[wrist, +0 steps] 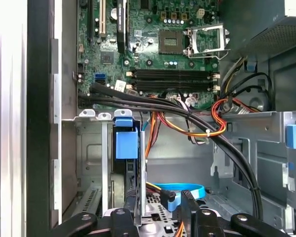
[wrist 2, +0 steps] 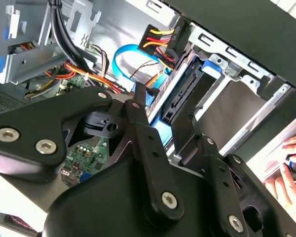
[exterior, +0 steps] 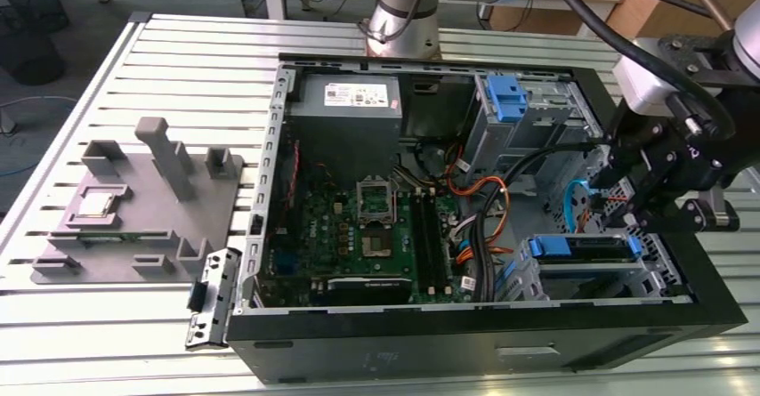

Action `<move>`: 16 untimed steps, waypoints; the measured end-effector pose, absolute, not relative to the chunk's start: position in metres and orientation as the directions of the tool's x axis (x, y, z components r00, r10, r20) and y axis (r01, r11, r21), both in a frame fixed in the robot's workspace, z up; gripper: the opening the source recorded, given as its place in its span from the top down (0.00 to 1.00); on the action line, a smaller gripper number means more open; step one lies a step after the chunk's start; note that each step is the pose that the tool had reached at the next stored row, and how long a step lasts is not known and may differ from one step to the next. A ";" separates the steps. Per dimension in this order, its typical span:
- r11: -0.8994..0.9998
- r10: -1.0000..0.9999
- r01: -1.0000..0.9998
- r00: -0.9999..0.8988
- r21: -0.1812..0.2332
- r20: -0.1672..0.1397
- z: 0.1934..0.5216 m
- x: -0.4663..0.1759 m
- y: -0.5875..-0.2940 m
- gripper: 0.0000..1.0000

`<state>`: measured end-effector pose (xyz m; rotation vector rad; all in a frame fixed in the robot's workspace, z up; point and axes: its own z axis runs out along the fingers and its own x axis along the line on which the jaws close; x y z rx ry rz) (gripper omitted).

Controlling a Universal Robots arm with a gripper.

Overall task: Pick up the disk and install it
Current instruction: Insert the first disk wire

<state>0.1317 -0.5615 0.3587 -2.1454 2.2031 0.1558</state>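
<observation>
"So, where is the disk, and what is the tool doing?"

"Your flat silver hard drive in its blue plastic carrier frame, the disk (exterior: pixel 578 246), lies in the grey metal drive cage (exterior: pixel 590 280). That cage is at the exterior view's right of the open black computer case (exterior: pixel 475 351). Your black two-fingered gripper (wrist 2: pixel 165 106) hangs just over that end of the cage. In the second wrist view its fingers stand parted, one to each side of the disk's dark edge, and I see nothing clamped between them. Whether a pad touches the carrier, I cannot tell."

"What could go wrong from here?"

"Three things, as I judge it. A curled light-blue flat data cable (wrist 2: pixel 129 52) and a bundle of red, yellow and orange power wires (wrist 2: pixel 158 33) ending in a black plug lie just beside the fingertips. Any sideways drift could hook a loop and drag the plug. If you press off-centre on the carrier, the disk may cock in the cage rails and jam half-seated. And a person's hand (wrist 2: pixel 286 177) rests near the outside of the case wall, close to the arm, so a wide swing outward could strike it."
</observation>
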 end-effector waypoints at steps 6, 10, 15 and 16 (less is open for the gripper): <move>0.025 -0.993 -0.999 -0.028 0.029 -0.115 0.355 0.132 -0.562 0.52; 0.025 -0.993 -0.999 -0.028 0.029 -0.115 0.355 0.132 -0.562 0.52; 0.025 -0.993 -0.999 -0.028 0.029 -0.115 0.355 0.132 -0.562 0.52; 0.025 -0.993 -0.999 -0.028 0.029 -0.114 0.354 0.132 -0.561 0.52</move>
